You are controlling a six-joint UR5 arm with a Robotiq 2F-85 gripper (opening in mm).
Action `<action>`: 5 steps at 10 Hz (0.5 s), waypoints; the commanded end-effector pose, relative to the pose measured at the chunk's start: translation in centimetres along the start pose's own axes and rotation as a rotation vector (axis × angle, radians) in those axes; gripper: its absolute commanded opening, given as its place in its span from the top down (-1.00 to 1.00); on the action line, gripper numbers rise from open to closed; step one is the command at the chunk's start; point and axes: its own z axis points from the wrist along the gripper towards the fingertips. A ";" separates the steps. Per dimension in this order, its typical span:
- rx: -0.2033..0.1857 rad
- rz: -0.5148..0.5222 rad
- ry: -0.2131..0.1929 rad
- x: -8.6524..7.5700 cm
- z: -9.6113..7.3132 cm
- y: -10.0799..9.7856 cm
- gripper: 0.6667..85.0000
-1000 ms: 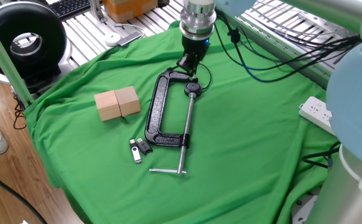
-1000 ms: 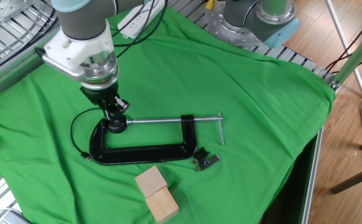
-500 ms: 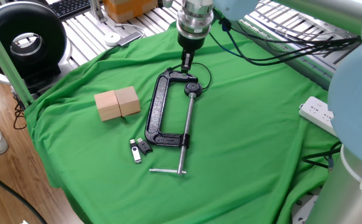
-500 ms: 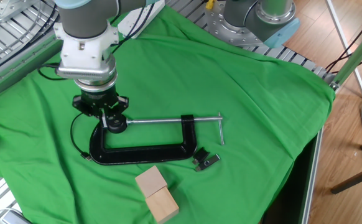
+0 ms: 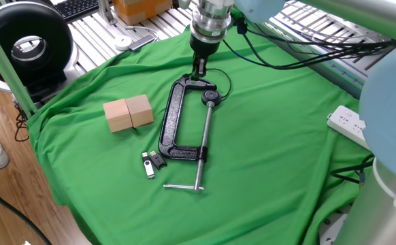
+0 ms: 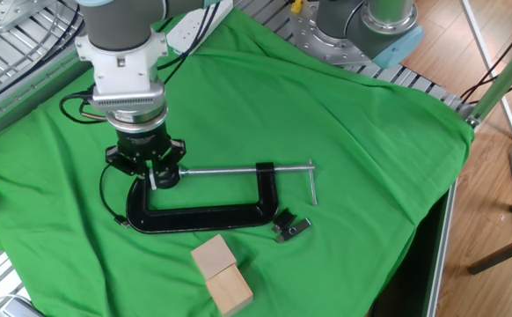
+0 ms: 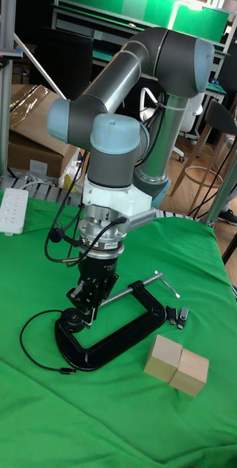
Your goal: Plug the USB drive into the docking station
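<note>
A green cloth is spread over the bench, and a black C-clamp is laid flat on it, roughly at the middle. The gripper is seen poised just above the closed end of the clamp frame, next to the round docking station. Whether it touches the clamp cannot be told. Its fingers appear close together, but whether they are clenched or released cannot be told from any view, and nothing is clearly seen to be grasped between them.

The USB drive, silver with a dark end, is found lying on the cloth just beyond the other end of the clamp frame, towards the bench edge nearest the wooden floor in one fixed view. A small black object is laid just beside it, apparently touching; what it is cannot be made out. Two pale wooden blocks are set side by side, touching each other, near the drive but apart from it. A thin black cable is looped on the cloth beside the clamp. A white power strip is placed at the far edge of the bench
</note>
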 end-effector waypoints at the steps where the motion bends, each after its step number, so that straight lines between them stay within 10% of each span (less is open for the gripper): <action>1: -0.085 -0.100 0.023 0.8 -0.2 2.1 0.98; 5: -0.060 -0.198 0.005 0.4 -0.2 1.4 0.98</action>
